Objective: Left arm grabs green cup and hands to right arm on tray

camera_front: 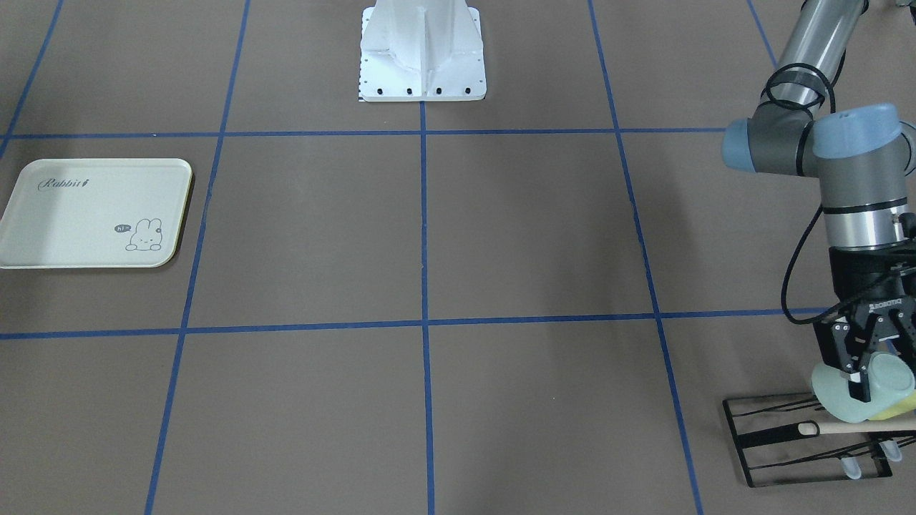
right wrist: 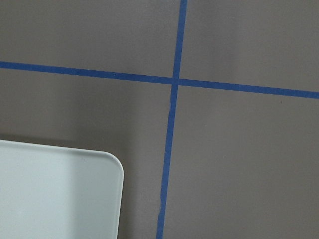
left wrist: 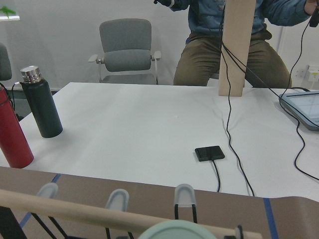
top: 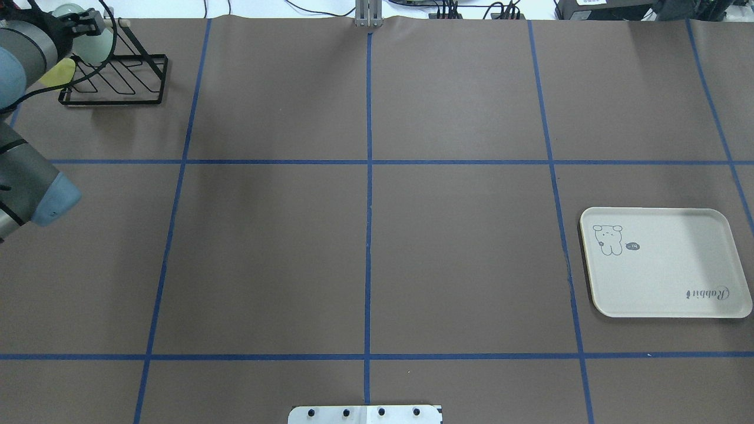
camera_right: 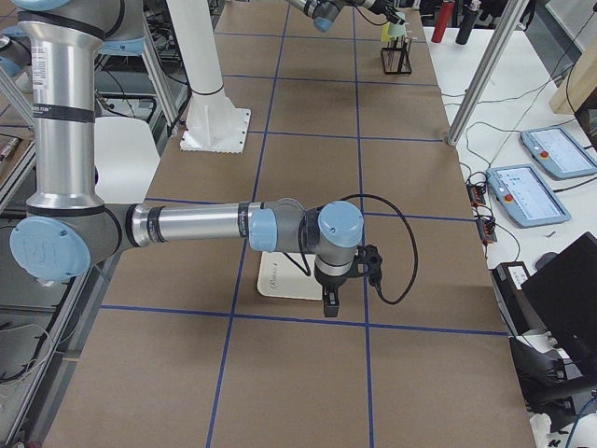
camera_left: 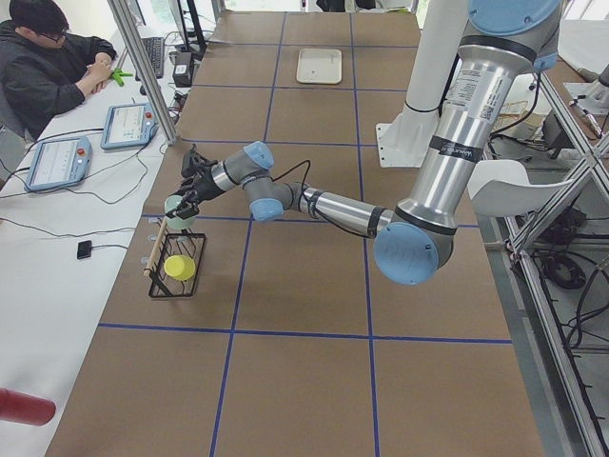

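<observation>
Front-facing view: left claw [camera_front: 861, 386] clenched on green cup [camera_front: 834, 397] at rack [camera_front: 780, 450], yellow cup [camera_front: 900, 408] apart from it. Grab step; next likely lift clear, carry toward tray [camera_front: 64, 214]. Right claw [camera_right: 331, 303] hangs over tray edge, grip state can't tell.

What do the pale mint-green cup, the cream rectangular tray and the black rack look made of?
Pale mint-green cup: likely plastic, smooth and matte.
Cream rectangular tray: plastic or melamine, soft sheen, printed bunny.
Black rack: thin bent wire, probably coated metal.
</observation>
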Robot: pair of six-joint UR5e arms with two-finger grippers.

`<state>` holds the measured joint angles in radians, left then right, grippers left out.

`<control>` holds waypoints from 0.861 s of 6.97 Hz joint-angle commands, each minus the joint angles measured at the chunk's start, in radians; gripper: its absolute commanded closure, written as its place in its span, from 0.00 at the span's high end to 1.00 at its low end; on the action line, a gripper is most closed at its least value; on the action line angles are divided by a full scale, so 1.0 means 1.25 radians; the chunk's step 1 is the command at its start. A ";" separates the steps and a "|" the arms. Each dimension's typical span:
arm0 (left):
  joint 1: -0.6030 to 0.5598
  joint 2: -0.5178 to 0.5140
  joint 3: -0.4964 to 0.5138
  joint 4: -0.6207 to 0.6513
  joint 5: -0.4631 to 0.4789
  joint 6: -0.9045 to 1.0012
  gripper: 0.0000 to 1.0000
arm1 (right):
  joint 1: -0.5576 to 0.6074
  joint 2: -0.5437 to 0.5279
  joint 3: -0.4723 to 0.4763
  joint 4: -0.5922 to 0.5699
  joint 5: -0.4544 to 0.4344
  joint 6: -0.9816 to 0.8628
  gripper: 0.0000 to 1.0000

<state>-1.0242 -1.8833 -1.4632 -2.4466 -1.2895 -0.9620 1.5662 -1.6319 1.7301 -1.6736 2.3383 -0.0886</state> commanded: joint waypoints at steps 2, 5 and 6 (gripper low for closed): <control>-0.007 0.017 -0.036 0.001 0.000 0.012 0.43 | 0.000 0.000 -0.001 0.000 0.004 0.000 0.99; -0.007 0.011 -0.042 0.000 -0.005 0.000 0.43 | 0.000 -0.003 0.007 0.002 0.004 -0.002 0.99; -0.004 0.005 -0.044 0.000 -0.009 -0.030 0.42 | 0.000 0.002 0.009 0.002 0.006 -0.002 0.99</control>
<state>-1.0317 -1.8695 -1.5152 -2.4465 -1.2963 -0.9662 1.5662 -1.6327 1.7368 -1.6716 2.3442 -0.0899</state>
